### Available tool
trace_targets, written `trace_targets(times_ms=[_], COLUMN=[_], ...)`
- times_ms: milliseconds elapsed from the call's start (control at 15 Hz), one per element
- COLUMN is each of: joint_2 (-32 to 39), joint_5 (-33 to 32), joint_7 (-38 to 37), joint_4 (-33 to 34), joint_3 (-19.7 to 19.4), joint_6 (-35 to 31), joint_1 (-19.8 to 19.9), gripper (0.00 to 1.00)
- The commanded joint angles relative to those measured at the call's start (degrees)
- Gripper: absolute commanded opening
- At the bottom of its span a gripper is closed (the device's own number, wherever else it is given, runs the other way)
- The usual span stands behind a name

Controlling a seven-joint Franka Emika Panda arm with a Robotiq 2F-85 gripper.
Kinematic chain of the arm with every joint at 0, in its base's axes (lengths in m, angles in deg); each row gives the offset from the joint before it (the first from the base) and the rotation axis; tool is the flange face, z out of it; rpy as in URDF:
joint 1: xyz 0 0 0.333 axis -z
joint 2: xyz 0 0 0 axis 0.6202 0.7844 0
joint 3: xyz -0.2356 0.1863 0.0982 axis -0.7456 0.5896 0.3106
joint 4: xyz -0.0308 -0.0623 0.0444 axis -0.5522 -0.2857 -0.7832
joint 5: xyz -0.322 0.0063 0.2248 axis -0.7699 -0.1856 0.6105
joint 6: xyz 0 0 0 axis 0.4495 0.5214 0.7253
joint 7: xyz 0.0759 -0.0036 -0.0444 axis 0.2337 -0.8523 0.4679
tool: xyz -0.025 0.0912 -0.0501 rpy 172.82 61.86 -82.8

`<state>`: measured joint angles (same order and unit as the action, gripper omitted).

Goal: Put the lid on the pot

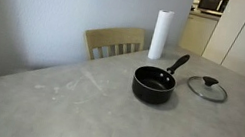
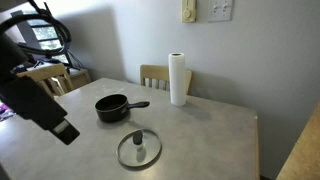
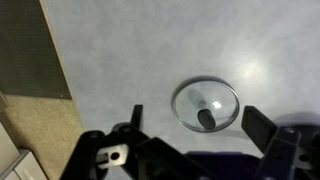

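Note:
The lid [image 3: 206, 104], clear glass with a metal rim and a dark knob, lies flat on the grey table. In the wrist view it sits just beyond my open, empty gripper [image 3: 198, 122], between the two fingers' line and well below them. In both exterior views the lid [image 1: 206, 88] [image 2: 139, 148] lies apart from the black pot [image 1: 153, 84] [image 2: 112, 107], on its handle side. The pot stands upright and uncovered, its long handle angled up. My gripper [image 2: 63, 131] hangs above the table, off to the side of the lid.
A tall white paper-towel roll [image 1: 159, 34] [image 2: 178, 79] stands behind the pot near the table's far edge. A wooden chair [image 1: 114, 44] [image 2: 155, 74] is behind it. The table edge and floor [image 3: 25, 130] show in the wrist view.

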<state>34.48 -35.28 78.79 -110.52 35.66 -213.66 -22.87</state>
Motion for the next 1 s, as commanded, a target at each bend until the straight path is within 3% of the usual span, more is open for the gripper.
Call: trace_targets(times_ms=[0, 400, 600, 933], joint_2=[0.09, 4.68, 8.85, 16.67], joint_5=[0.87, 4.13, 5.18, 8.92], joint_7=[0.59, 11.8, 13.63, 14.19], joint_4=[-0.08, 3.51, 4.22, 3.73], joint_3=[0.91, -1.8, -1.37, -2.04], joint_6=[0.08, 0.92, -0.58, -11.08], joint_1=[0.8, -6.09, -8.15, -10.41], gripper=[1.0, 1.0, 1.0, 1.0])
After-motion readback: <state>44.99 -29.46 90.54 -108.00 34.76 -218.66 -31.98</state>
